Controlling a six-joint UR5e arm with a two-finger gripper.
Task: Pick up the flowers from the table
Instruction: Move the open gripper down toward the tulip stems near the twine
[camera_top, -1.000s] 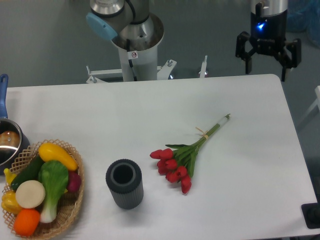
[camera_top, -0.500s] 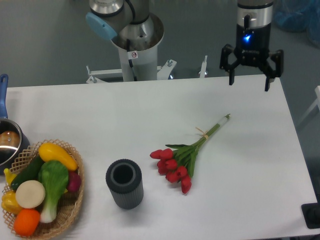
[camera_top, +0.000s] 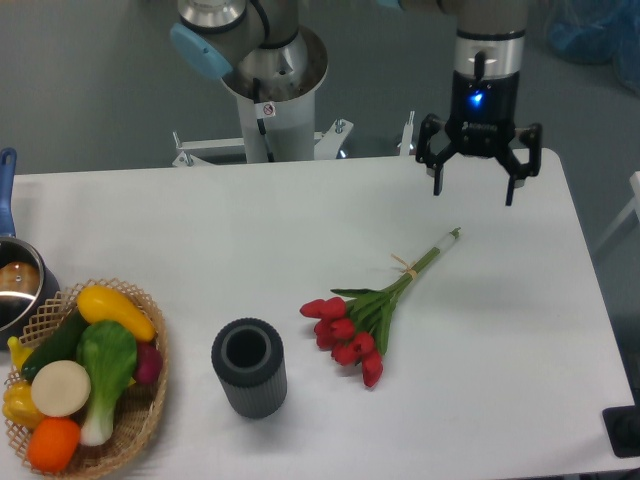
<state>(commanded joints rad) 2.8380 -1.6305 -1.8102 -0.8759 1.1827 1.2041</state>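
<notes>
You are watching the approach step: the gripper (camera_top: 473, 186), jaws spread wide and gripping nothing, is hovering above the surface (camera_top: 200, 230) near the stem ends of the tulip bunch (camera_top: 370, 315) lying right of centre, so the next move calls for descending over those stems.

Robotics lab: pedestal-mounted arm (camera_top: 262, 60).

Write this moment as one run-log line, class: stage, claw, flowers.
stage: approach | claw: open, empty, above far right of table | flowers: lying flat on table, untouched, stems toward claw
</notes>
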